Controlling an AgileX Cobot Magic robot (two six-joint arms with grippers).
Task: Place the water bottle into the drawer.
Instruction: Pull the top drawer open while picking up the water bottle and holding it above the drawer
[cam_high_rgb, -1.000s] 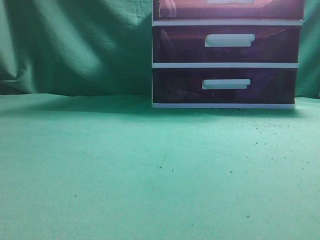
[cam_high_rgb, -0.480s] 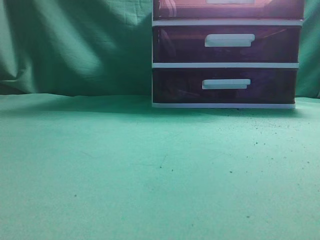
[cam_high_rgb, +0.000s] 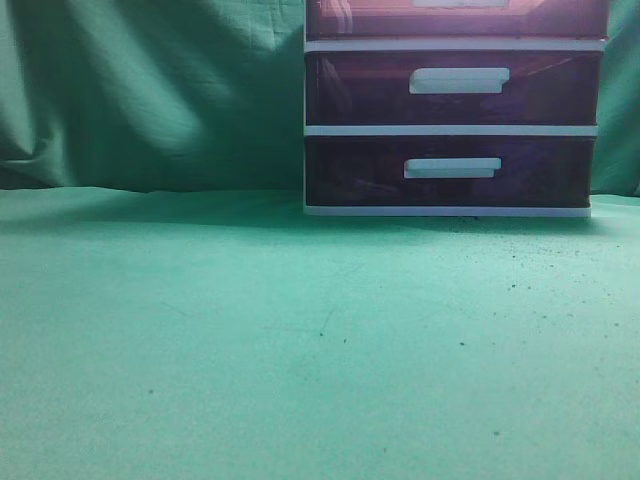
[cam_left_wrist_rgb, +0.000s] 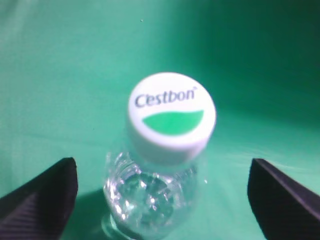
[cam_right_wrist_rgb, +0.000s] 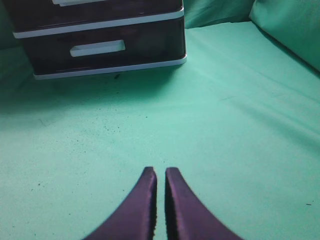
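The job is only at the start. In the left wrist view the water bottle (cam_left_wrist_rgb: 162, 165) stands upright on the green cloth (cam_left_wrist_rgb: 60, 75), seen from above, with its white cap on top. The left gripper (cam_left_wrist_rgb: 162, 200) is spread wide, with 1 dark finger well to each side of the bottle, and neither finger touches it. So the bottle is not held yet, not lifted, and not in the drawer. I think the steps left are to close on the bottle, pull the drawer out, and set the bottle inside. In the right wrist view, the right gripper (cam_right_wrist_rgb: 160, 207) has its 2 fingers pressed almost together with nothing between them, low over the cloth and well in front of the white-framed unit (cam_right_wrist_rgb: 102, 24). The outside view shows only the bare cloth and, at the back, the unit with 3 drawers shut. The reddish-pink drawer (cam_high_rgb: 370, 18) is the top 1, above the 2 darker purple drawers (cam_high_rgb: 350, 90), and only its lower part shows. That view shows no arm and no bottle. Only the left wrist view shows the bottle, and it shows no drawers.
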